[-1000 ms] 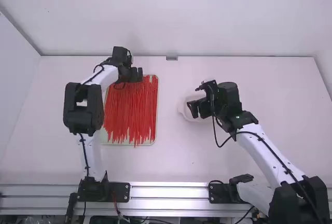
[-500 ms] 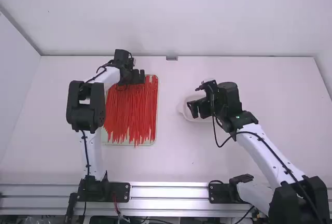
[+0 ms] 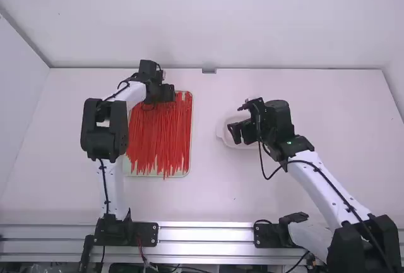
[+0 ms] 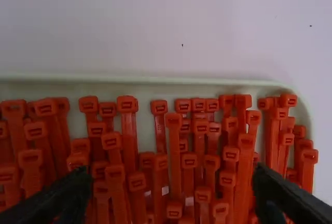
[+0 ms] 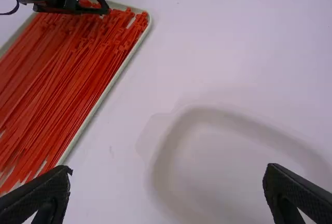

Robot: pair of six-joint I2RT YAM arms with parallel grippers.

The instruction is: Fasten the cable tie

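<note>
We see our left claw spread open over the red cable ties in the tray; our right claw hangs open above the white dish

The cable ties are a uniform bright orange-red, their tray a pale greenish cream, the dish and the tabletop both plain, unpatterned white, and the left arm and right arm white with black joints and black jaws.
</note>
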